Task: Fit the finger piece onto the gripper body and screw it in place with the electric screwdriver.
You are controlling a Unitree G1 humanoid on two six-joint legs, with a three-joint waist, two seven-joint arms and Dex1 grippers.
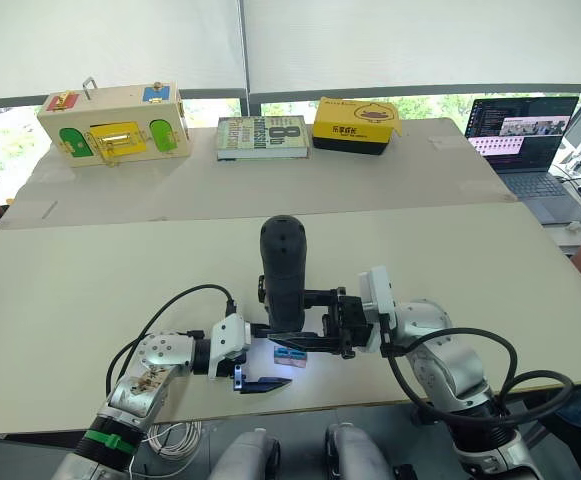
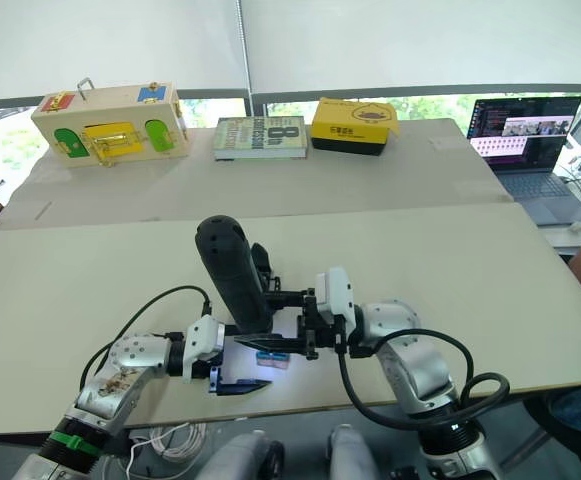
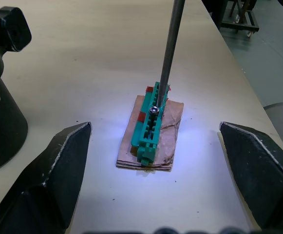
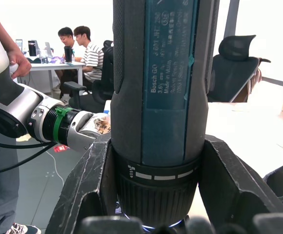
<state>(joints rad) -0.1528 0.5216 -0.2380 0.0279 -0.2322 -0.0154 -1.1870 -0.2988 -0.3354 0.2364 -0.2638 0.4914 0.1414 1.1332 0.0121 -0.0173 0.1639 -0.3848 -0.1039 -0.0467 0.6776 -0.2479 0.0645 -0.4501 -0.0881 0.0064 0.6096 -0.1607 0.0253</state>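
Screwdriver bit resting on a screw head, near the front edge of the table (image 1: 90,300).

The right gripper (image 4: 156,195) clamps the electric screwdriver (image 1: 283,272) upright; its lit bit (image 3: 166,53) meets a screw atop the small green-and-tan piece (image 3: 150,127). The left gripper (image 3: 151,190) lies on the table just beside that piece, fingers spread wide and empty. Judged risk: nothing steadies the piece, so torque may spin it or the bit may slip off.

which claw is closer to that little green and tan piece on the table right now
Left. The left claw sits open on either side of the green and tan piece, not touching it. The right claw is up on the electric screwdriver, whose bit meets the piece.
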